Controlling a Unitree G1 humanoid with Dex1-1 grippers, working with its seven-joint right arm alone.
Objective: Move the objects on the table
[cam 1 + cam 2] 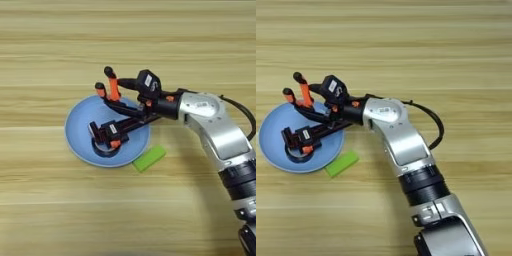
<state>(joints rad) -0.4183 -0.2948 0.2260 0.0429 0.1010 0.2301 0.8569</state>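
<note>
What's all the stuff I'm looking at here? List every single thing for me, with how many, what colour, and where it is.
Round light-blue plate: one, light blue, left of centre on the table.
Small black ring of tape: one, black, lying in the plate, partly hidden under the gripper.
Flat green block: one, bright green, on the table just beside the plate's near right rim.
Light wooden table: one, pale wood with horizontal grain, filling the view.
Robot's right arm: one, silver and black, entering from the bottom right.
Right gripper: one, black with orange parts, over the plate.
</note>
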